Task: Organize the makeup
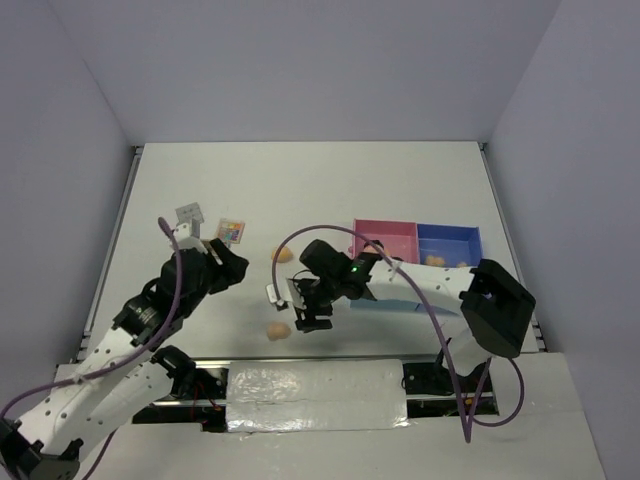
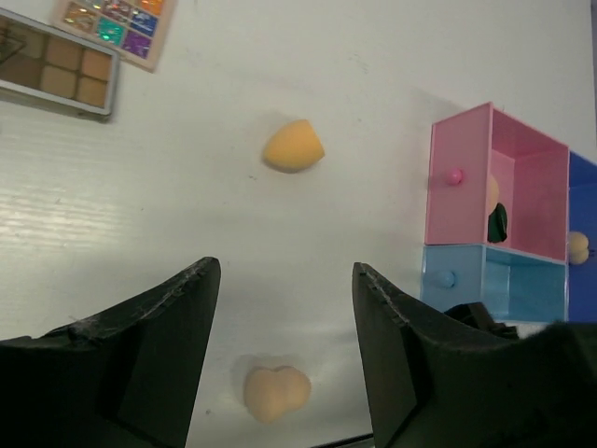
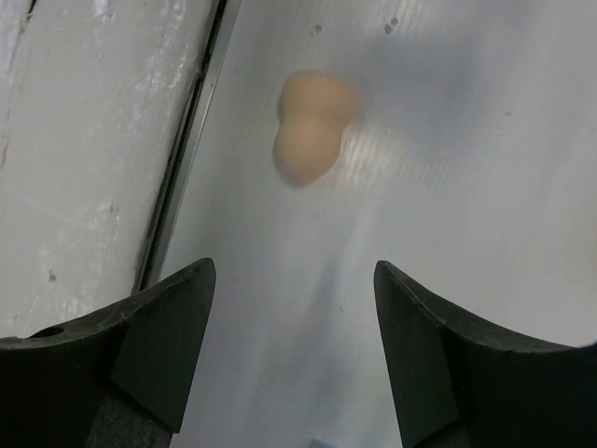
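Two peach egg-shaped sponges lie on the white table: one in the middle (image 1: 283, 254) (image 2: 293, 146), one near the front edge (image 1: 278, 330) (image 2: 276, 392) (image 3: 312, 126). Two flat palettes, a tan one (image 1: 190, 215) (image 2: 56, 70) and a multicoloured one (image 1: 232, 230) (image 2: 117, 23), lie at the left. My left gripper (image 1: 230, 266) (image 2: 284, 280) is open and empty, right of the palettes, above the table. My right gripper (image 1: 304, 310) (image 3: 294, 280) is open and empty, just right of the front sponge. A dark green disc (image 2: 497, 222) sits in the pink compartment.
The pink (image 1: 385, 232) (image 2: 457, 177) and blue (image 1: 450, 236) compartment tray stands at the right, with peach items in the blue part (image 1: 435, 260). A light blue drawer (image 2: 494, 280) lies in front of it. The table's front edge (image 3: 182, 149) runs close to the front sponge.
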